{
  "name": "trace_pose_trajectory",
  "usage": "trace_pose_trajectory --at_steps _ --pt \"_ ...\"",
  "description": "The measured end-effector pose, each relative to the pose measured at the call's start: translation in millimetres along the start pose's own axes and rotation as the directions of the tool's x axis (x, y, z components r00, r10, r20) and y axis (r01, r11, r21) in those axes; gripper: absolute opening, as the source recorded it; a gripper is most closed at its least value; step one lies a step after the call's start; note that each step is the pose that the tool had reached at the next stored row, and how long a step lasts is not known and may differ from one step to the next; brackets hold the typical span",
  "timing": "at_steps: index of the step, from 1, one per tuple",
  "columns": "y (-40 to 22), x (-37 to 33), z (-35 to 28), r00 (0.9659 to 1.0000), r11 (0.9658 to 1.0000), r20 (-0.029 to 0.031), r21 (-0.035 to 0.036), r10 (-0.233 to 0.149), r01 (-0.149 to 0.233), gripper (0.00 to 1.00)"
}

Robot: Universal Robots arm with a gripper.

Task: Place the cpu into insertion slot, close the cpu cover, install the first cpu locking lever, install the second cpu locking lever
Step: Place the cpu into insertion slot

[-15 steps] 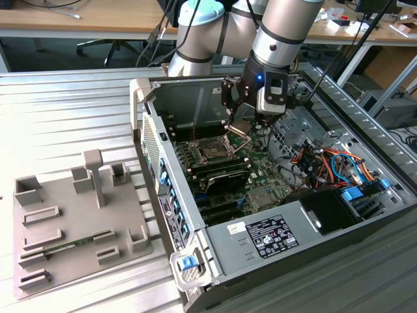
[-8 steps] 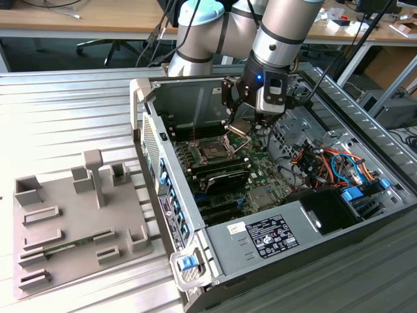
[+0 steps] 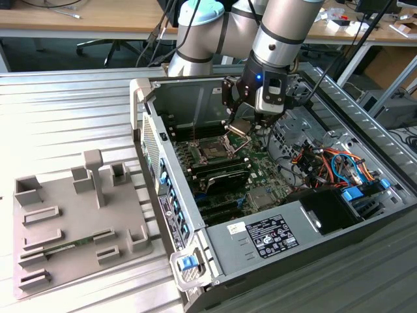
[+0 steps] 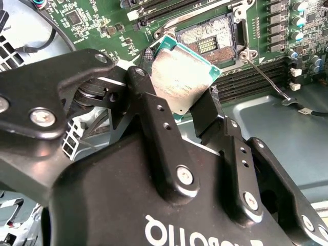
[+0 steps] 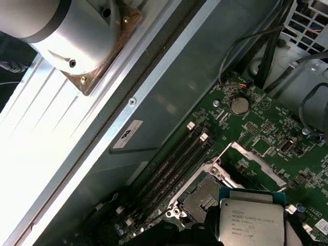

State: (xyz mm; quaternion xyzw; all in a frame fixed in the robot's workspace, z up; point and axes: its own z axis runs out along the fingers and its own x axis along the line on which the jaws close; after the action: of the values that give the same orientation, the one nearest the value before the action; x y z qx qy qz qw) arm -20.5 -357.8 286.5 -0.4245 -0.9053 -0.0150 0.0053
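Observation:
My gripper [image 3: 241, 124] is shut on the cpu [image 3: 238, 128], a small square chip with a dull silver top. It hangs just above the motherboard inside the open computer case. In the second wrist view the two black fingers [image 4: 142, 95] pinch the cpu [image 4: 179, 74] by opposite edges. The open insertion slot [image 4: 209, 38] lies just beyond it, uncovered, with its contact field showing. In the first wrist view the cpu [image 5: 251, 221] hovers beside the slot [image 5: 201, 197]. The silvery cpu cover [image 5: 255, 163] stands swung open past the slot. A thin locking lever [image 4: 264, 74] sticks out beside the slot.
The case's raised side wall [image 3: 140, 124] and back wall enclose the board. Memory slots [image 5: 169, 164] run alongside the socket. Coloured cables [image 3: 332, 163] and a power supply box [image 3: 277, 236] fill the case at the exterior view's right. A grey fixture plate [image 3: 65, 215] lies outside at the left.

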Motion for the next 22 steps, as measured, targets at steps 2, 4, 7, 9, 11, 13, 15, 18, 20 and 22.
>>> trace_pose_trajectory --at_steps 2,4,7,9,11,13,15,18,20,22 --pt "0.0 0.0 0.0 1.0000 1.0000 0.0002 -0.0001 0.009 -0.009 0.55" --pt "0.0 0.0 0.0 0.9998 0.9998 0.0003 -0.0005 0.018 -0.018 0.55" --pt "0.0 0.0 0.0 0.9996 0.9996 0.0006 -0.0007 0.029 -0.029 0.55" --pt "0.0 0.0 0.0 0.9994 0.9994 0.0007 -0.0008 0.034 -0.034 0.55" --pt "0.0 0.0 0.0 0.9993 0.9993 0.0009 -0.0008 0.038 -0.038 0.55" --pt "0.0 0.0 0.0 0.9990 0.9990 0.0010 -0.0010 0.045 -0.045 0.55" --pt "0.0 0.0 0.1 0.9987 0.9987 0.0011 -0.0013 0.052 -0.052 0.55" --pt "0.0 0.0 0.0 0.9980 0.9980 0.0014 -0.0014 0.063 -0.063 0.55" --pt "0.0 0.0 0.0 0.9975 0.9975 0.0016 -0.0016 0.071 -0.071 0.55" --pt "0.0 0.0 0.0 0.9968 0.9968 0.0017 -0.0018 0.079 -0.079 0.55"
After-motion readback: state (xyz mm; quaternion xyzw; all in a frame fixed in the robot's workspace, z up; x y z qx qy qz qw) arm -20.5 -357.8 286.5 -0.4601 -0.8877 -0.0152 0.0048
